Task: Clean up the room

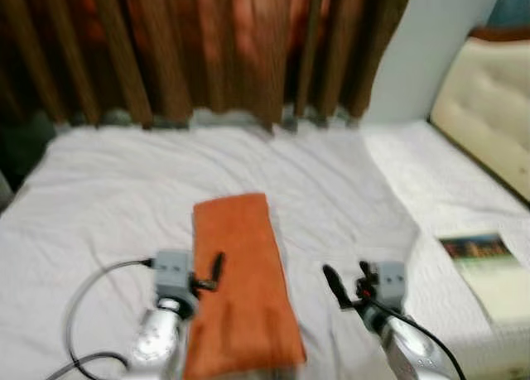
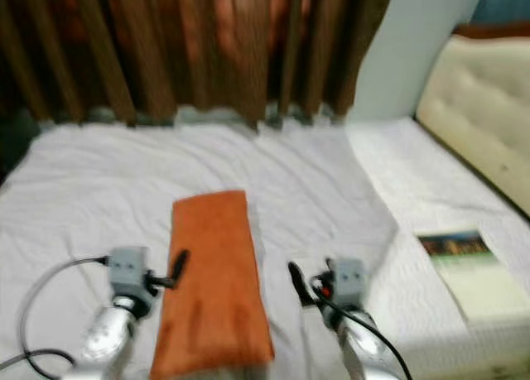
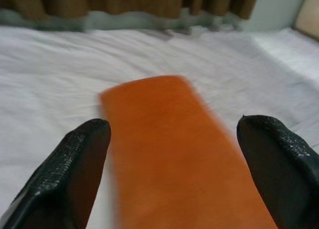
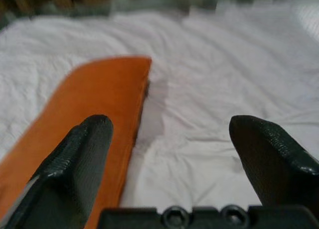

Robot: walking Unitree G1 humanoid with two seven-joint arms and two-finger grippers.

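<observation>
A white bed (image 1: 124, 198) spans the scene, with a folded orange towel (image 1: 240, 281) lying lengthwise at its near middle, probably laid flat for tidying, and a booklet (image 1: 489, 268) near the headboard side. The left gripper (image 1: 207, 274) hovers over the towel's left edge, the right gripper (image 1: 348, 285) over bare sheet beside it, both with fingers spread, holding nothing.

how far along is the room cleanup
Done: the orange towel lies folded on the white bed. In hand: nothing; the left gripper and right gripper hover open beside it. Left: the towel and the book remain on the bed.
</observation>
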